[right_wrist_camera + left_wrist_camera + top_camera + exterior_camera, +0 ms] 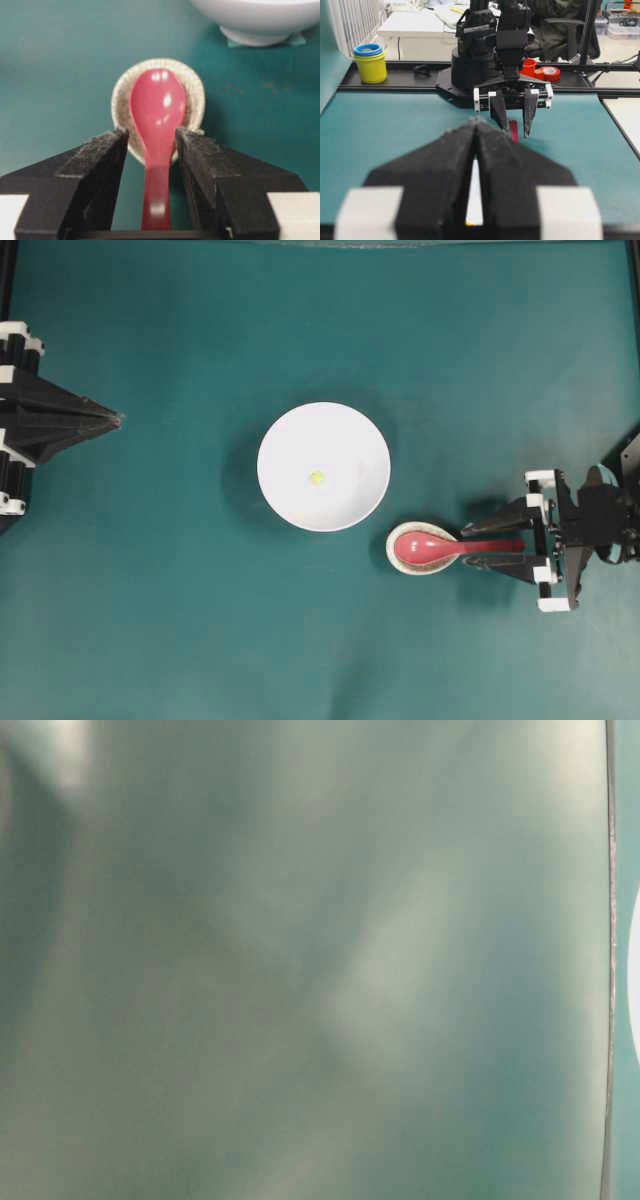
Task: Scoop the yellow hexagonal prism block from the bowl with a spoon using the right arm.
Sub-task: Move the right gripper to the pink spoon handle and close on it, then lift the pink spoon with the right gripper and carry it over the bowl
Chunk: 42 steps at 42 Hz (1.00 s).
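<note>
Just right of the bowl, the spoon rests with its scoop in a small speckled dish, handle pointing straight away from the bowl, between the spread, empty fingers of the right end effector. Inside the bowl sits the yellow block. Far beyond the bowl, the left end effector is pinched closed.

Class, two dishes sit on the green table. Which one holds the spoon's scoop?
The small speckled beige dish, beside the right gripper. The red spoon rests in it; the large white bowl holds only the tiny yellow block.
</note>
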Motion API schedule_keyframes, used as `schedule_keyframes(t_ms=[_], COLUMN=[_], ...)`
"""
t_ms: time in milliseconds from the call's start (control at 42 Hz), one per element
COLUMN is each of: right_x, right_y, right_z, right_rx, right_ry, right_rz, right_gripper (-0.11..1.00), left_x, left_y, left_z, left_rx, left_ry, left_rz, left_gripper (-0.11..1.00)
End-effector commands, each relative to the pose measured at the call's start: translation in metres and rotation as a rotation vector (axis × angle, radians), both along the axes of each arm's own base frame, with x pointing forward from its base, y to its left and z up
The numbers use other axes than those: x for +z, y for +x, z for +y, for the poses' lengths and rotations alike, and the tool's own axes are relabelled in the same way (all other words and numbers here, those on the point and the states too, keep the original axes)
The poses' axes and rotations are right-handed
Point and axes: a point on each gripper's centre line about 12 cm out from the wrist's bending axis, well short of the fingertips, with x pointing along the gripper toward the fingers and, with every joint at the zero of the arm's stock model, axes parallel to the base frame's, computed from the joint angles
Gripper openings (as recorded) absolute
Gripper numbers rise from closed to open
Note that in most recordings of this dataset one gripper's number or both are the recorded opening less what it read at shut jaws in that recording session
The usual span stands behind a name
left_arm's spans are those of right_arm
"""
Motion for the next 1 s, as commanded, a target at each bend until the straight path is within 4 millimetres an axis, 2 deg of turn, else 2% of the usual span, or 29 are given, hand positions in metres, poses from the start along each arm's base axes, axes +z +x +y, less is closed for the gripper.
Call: schedule_keyframes(t_ms=[0,405,976], right_x=[0.000,-0.011,-0.011], right_y=[0.001,-0.001,-0.001], right_z=[0.002,0.003,0.003], right_rx=[0.001,0.010,0.012], right_ry=[0.004,-0.018,-0.020], right_rz=[0.001,0.045,0.047], right_gripper=[0.51,0.51,0.50], left_x=[0.007,0.008,0.007], left_y=[0.002,0.002,0.002], left_z=[0.000,0.000,0.000], left_rx=[0.001,0.001,0.001], left_ry=[0.001,0.001,0.001], left_rz=[-0.017,-0.018,-0.015], left_gripper=[0.00,0.00,0.00])
